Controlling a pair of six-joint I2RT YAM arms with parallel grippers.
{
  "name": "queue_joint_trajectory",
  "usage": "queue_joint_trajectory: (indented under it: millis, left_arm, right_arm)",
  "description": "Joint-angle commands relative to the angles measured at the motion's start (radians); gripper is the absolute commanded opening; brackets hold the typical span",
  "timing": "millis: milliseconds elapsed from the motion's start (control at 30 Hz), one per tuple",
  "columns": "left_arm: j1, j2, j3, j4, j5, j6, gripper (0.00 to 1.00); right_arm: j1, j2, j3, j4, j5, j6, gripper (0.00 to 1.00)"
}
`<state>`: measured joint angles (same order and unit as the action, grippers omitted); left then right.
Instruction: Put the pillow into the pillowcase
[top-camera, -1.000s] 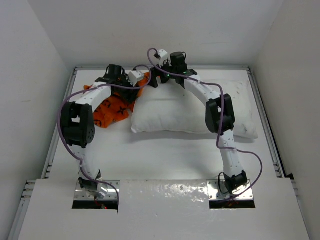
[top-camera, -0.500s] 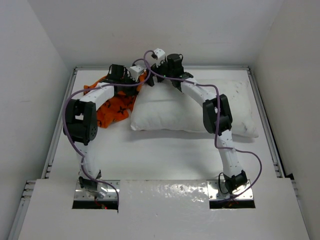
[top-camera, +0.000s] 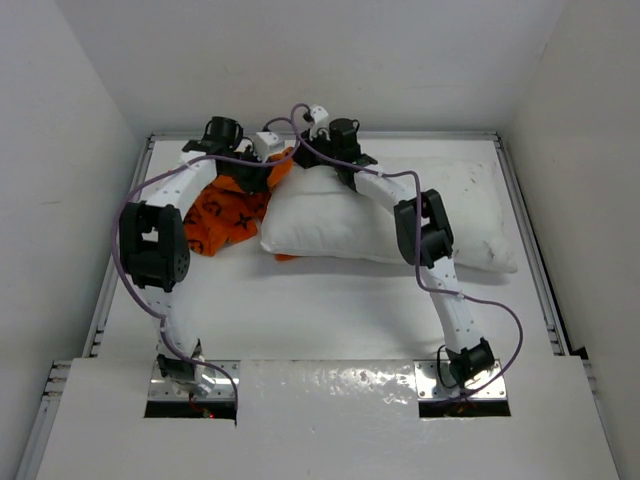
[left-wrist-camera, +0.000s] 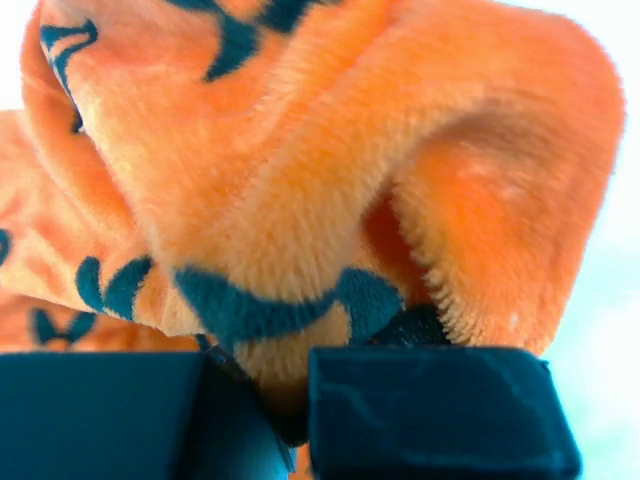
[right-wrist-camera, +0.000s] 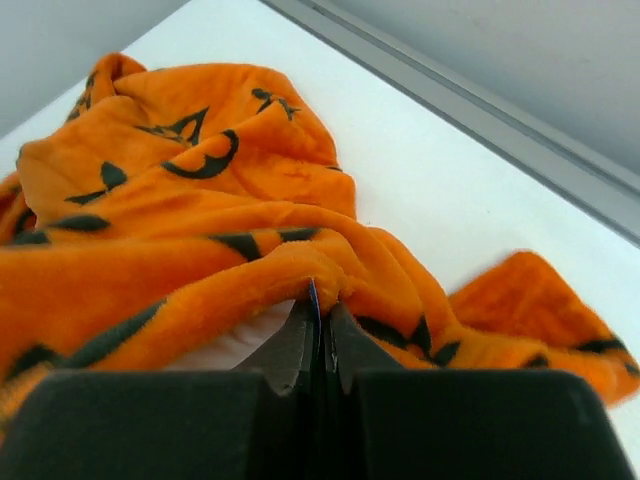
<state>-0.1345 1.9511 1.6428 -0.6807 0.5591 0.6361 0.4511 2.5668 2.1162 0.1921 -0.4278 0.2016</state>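
We see the pillowcase (top-camera: 222, 215) lying crumpled in the far left part of the tabletop (top-camera: 330, 310), close to the far edge. The pillow (top-camera: 340, 220) lies just to the right of it. It stretches along the far half of the tabletop, and its right end is near the right edge. The left end of the pillow touches the orange fabric, and a small bit of orange shows at its near left corner.

Both grippers meet at the far side of the pillowcase, where it borders on the pillow. The left gripper (top-camera: 262, 172) comes from the left and the right gripper (top-camera: 300, 160) from the right; the two are just beside each other.

In the left wrist view the left gripper (left-wrist-camera: 290, 420) is closed on the pillowcase (left-wrist-camera: 300, 180). A thick fold of fleece is squeezed between the two dark fingers (left-wrist-camera: 440, 410) and bulges out above them, so it fills nearly the whole view.

In the right wrist view the right gripper (right-wrist-camera: 318, 335) has its jaws pressed together. Their tips pinch the hem of the pillowcase (right-wrist-camera: 180, 200), which runs across directly in front of them. The rest of the fabric spreads beyond the tips over the white tabletop (right-wrist-camera: 450, 200), towards the far edge. Below the pinched hem something white shows, but we cannot tell what it is.
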Motion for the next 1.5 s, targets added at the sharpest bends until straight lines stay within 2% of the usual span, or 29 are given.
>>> queue_joint_trajectory:
  millis: [0, 67, 100, 167, 200, 300, 367, 433, 633, 667, 700, 733, 767, 800, 833, 900, 933, 1000, 1167, 1267, 1300, 1333, 1367, 1400, 1433, 1467]
  left_arm:
    - [0.021, -0.106, 0.121, -0.215, 0.090, 0.222, 0.00]
    - [0.021, -0.106, 0.162, -0.308, 0.079, 0.369, 0.00]
    - [0.021, -0.103, 0.179, -0.401, 0.071, 0.422, 0.00]
    - [0.021, -0.081, 0.260, -0.482, 0.073, 0.517, 0.00]
    - [0.021, -0.067, 0.302, -0.541, 0.097, 0.530, 0.00]
    - [0.016, 0.008, 0.487, -0.635, 0.186, 0.551, 0.00]
    - [0.006, 0.028, 0.523, -0.635, 0.209, 0.522, 0.00]
    - [-0.010, 0.029, 0.473, -0.635, 0.203, 0.524, 0.00]
    - [-0.014, 0.049, 0.297, -0.406, 0.111, 0.220, 0.00]
    - [-0.019, 0.054, 0.272, -0.351, 0.098, 0.091, 0.00]
    - [-0.033, 0.057, 0.247, -0.221, 0.044, 0.014, 0.00]
    - [-0.042, 0.060, 0.226, -0.153, 0.009, -0.056, 0.09]
    - [-0.053, 0.068, 0.197, -0.058, -0.017, -0.153, 0.19]
    - [-0.068, 0.072, 0.189, -0.027, -0.039, -0.182, 0.32]
    - [-0.074, 0.077, 0.181, -0.001, -0.034, -0.197, 0.48]
    - [-0.082, 0.081, 0.183, 0.036, -0.025, -0.226, 0.56]
    - [-0.082, 0.083, 0.183, 0.038, -0.025, -0.223, 0.57]
    - [-0.082, 0.085, 0.178, 0.026, -0.042, -0.202, 0.58]
    - [-0.097, 0.088, 0.184, 0.014, 0.013, -0.165, 0.56]
    - [-0.108, 0.094, 0.198, 0.012, 0.045, -0.145, 0.56]
    - [-0.109, 0.095, 0.196, 0.026, 0.050, -0.160, 0.56]
    - [-0.111, 0.097, 0.183, 0.050, 0.042, -0.208, 0.56]
    - [-0.112, 0.100, 0.174, 0.102, 0.001, -0.235, 0.55]
    - [-0.114, 0.109, 0.163, 0.124, -0.022, -0.262, 0.46]
    - [-0.116, 0.115, 0.164, 0.138, -0.039, -0.286, 0.39]
    - [-0.116, 0.121, 0.167, 0.145, -0.054, -0.292, 0.32]
  right_arm:
    - [-0.077, -0.123, -0.109, 0.142, 0.078, 0.201, 0.00]
    - [-0.141, -0.170, -0.213, 0.259, 0.144, 0.345, 0.00]
    - [-0.158, -0.225, -0.255, 0.289, 0.176, 0.372, 0.00]
    - [-0.187, -0.278, -0.356, 0.340, 0.251, 0.377, 0.00]
    - [-0.190, -0.302, -0.380, 0.339, 0.326, 0.363, 0.00]
    - [-0.190, -0.356, -0.427, 0.314, 0.409, 0.318, 0.00]
    - [-0.195, -0.373, -0.438, 0.274, 0.460, 0.331, 0.00]
    - [-0.200, -0.398, -0.455, 0.254, 0.533, 0.335, 0.00]
    - [-0.250, -0.445, -0.496, 0.224, 0.540, 0.360, 0.00]
    - [-0.250, -0.441, -0.496, 0.227, 0.503, 0.354, 0.00]
    - [-0.250, -0.433, -0.496, 0.231, 0.471, 0.354, 0.00]
    - [-0.250, -0.424, -0.493, 0.242, 0.437, 0.360, 0.00]
    - [-0.250, -0.406, -0.484, 0.247, 0.367, 0.375, 0.03]
    - [-0.250, -0.398, -0.473, 0.244, 0.335, 0.378, 0.16]
    - [-0.250, -0.392, -0.460, 0.216, 0.305, 0.371, 0.51]
    - [-0.252, -0.395, -0.394, 0.158, 0.250, 0.299, 0.66]
    - [-0.250, -0.402, -0.375, 0.098, 0.242, 0.261, 0.86]
    - [-0.250, -0.450, -0.337, 0.049, 0.242, 0.148, 0.99]
    - [-0.250, -0.577, -0.369, -0.011, 0.184, -0.019, 0.99]
    - [-0.241, -0.658, -0.406, -0.127, 0.039, -0.137, 0.58]
    - [-0.232, -0.680, -0.423, -0.202, 0.014, -0.171, 0.41]
    - [-0.221, -0.727, -0.464, -0.254, -0.015, -0.213, 0.39]
    - [-0.185, -0.753, -0.487, -0.304, -0.015, -0.326, 0.42]
    - [-0.160, -0.779, -0.514, -0.383, 0.001, -0.374, 0.65]
    - [-0.111, -0.805, -0.576, -0.413, 0.050, -0.457, 0.79]
    - [-0.089, -0.854, -0.603, -0.437, 0.069, -0.493, 0.88]
